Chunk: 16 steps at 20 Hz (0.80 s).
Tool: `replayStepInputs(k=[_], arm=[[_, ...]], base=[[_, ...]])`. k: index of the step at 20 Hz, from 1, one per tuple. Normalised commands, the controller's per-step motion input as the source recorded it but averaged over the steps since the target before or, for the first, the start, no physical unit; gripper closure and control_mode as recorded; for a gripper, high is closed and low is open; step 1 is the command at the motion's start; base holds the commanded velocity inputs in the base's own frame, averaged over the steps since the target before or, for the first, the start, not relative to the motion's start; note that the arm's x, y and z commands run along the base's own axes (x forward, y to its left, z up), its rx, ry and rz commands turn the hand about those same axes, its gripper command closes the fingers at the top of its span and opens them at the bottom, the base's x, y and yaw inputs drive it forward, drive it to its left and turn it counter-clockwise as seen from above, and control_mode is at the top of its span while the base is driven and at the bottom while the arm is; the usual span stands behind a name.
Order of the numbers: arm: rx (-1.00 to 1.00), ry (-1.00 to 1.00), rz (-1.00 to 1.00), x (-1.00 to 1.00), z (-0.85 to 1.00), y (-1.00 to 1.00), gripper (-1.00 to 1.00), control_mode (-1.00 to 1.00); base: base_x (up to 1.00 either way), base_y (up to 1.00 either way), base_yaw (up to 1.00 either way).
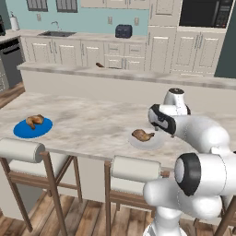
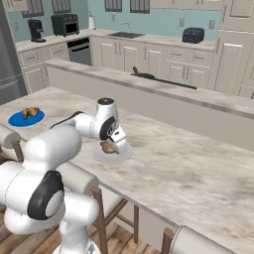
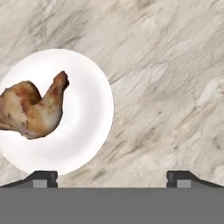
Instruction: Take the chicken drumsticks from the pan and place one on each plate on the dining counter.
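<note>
Two chicken drumsticks lie on the plates on the marbled dining counter (image 1: 92, 117). One drumstick (image 1: 35, 120) rests on the blue plate (image 1: 23, 131) at the left. The other drumstick (image 3: 33, 109) lies on the white plate (image 3: 87, 109), also seen from the base (image 1: 154, 143). My gripper (image 3: 113, 179) hovers just above the counter beside the white plate, open, with nothing between its fingers; the drumstick lies off to one side of it. The black pan (image 2: 146, 76) sits far back beyond the raised ledge, and whether anything lies in it is too small to tell.
White-cushioned stools (image 1: 20, 150) (image 1: 136, 168) stand along the near edge of the counter. A raised ledge (image 1: 115, 73) runs behind it. Bare marble (image 2: 198, 163) stretches to the right of the white plate. A toaster (image 1: 123, 31) and a sink (image 1: 56, 33) are on the back wall counter.
</note>
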Motion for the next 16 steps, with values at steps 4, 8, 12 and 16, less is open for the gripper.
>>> replayStepInputs(k=[4,8,12,16], arm=[[-0.13,-0.24,0.36,-0.9,0.35,0.17,-1.0,-1.0],[0.0,-0.28,0.19,-0.91,0.33,0.14,-1.0,-1.0],[-0.02,-0.34,0.11,-0.9,0.23,0.18,-1.0,-1.0],[-0.2,-0.43,0.15,-0.75,0.36,0.2,-1.0,-1.0]], base=[[0.0,0.0,0.0],[0.0,0.0,0.0],[0.0,0.0,0.0],[0.0,0.0,0.0]])
